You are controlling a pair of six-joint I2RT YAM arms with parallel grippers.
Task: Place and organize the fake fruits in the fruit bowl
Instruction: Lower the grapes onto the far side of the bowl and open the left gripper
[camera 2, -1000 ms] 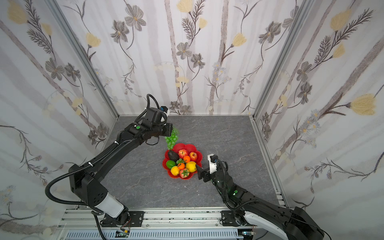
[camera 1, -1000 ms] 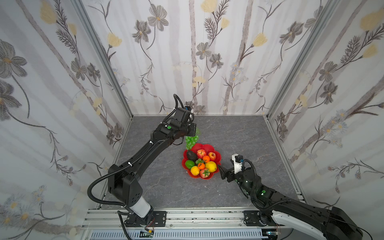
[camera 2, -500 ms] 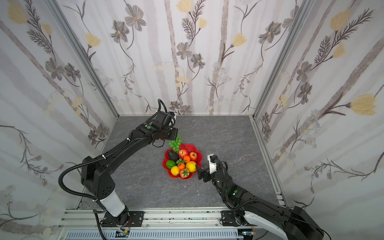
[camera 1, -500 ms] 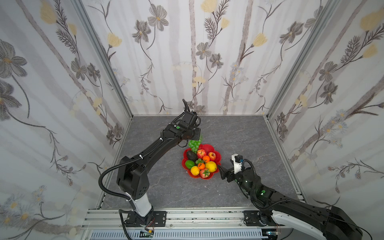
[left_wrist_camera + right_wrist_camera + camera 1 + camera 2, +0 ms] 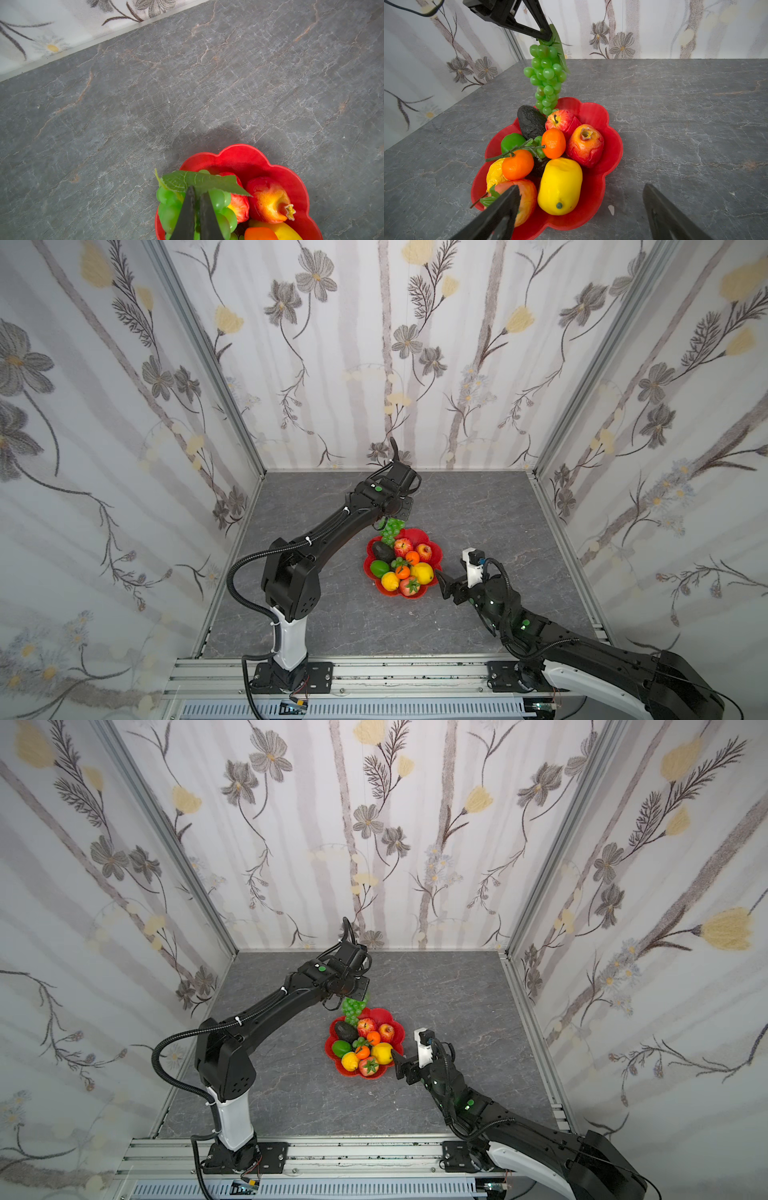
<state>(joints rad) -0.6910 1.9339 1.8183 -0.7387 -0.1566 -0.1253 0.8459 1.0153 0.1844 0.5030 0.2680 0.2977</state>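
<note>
The red flower-shaped fruit bowl [image 5: 433, 548] [image 5: 390, 1017] [image 5: 593, 116] sits mid-table, filled with an avocado [image 5: 530, 122], an apple [image 5: 559, 121], two tangerines [image 5: 553, 143], a lime [image 5: 511, 141], a lemon [image 5: 560, 185] and other fruits. My left gripper [image 5: 196, 190] [image 5: 546, 35] is shut on the leafy top of the green grape bunch [image 5: 390, 529] [image 5: 353, 1009] [image 5: 547, 72]. The bunch hangs upright, its tip at the bowl's far rim behind the apple. My right gripper [image 5: 444, 585] [image 5: 400, 1065] [image 5: 581, 187] stands open and empty at the bowl's near right edge.
Flower-papered walls [image 5: 374, 364] close in the grey stone table [image 5: 478, 510] on three sides. A metal rail [image 5: 374, 672] with both arm bases runs along the front. A small white speck [image 5: 611, 209] lies on the table just beside the bowl.
My left arm has come down, carrying the grape bunch over the bowl's far rim. The right arm has not moved.
</note>
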